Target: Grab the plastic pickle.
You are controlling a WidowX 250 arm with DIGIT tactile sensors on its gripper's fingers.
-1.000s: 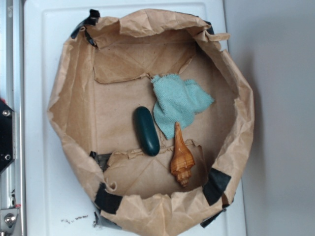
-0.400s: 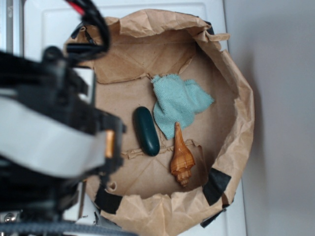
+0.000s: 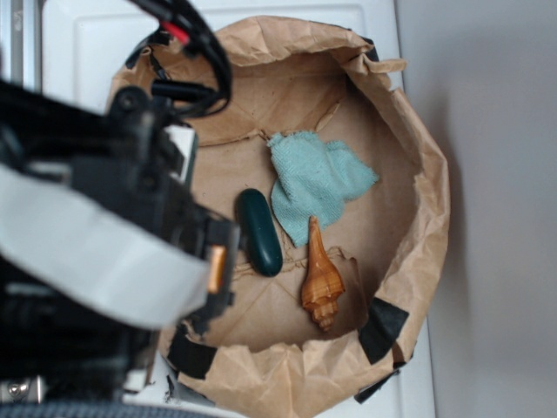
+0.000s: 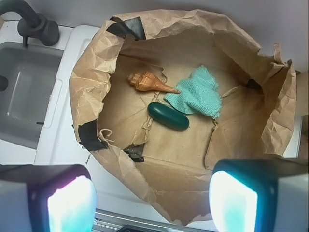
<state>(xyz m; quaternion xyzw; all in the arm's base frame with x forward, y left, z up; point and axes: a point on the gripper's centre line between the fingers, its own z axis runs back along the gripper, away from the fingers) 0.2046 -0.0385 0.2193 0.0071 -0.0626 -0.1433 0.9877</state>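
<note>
The plastic pickle (image 3: 258, 232) (image 4: 168, 116) is a glossy dark green oval lying on the floor of a crumpled brown paper bag (image 3: 409, 165) (image 4: 275, 116). An orange-brown spiral seashell (image 3: 321, 277) (image 4: 148, 82) lies beside it, and a pale teal cloth (image 3: 315, 179) (image 4: 198, 92) touches both. My gripper (image 4: 152, 203) hangs high over the bag's near rim, open, with nothing between its glowing pads (image 4: 72, 205). In the exterior view the arm (image 3: 96, 252) fills the left side and hides the fingers.
The bag sits on a white countertop (image 3: 78, 52) (image 4: 63, 140), its corners held with black tape (image 3: 381, 329). A grey sink basin (image 4: 24, 96) with a dark faucet (image 4: 34, 21) lies at the left of the wrist view.
The arm has come into the exterior view from the left and moved further right and up over the bag's left rim. Pickle, shell and cloth have not moved.
</note>
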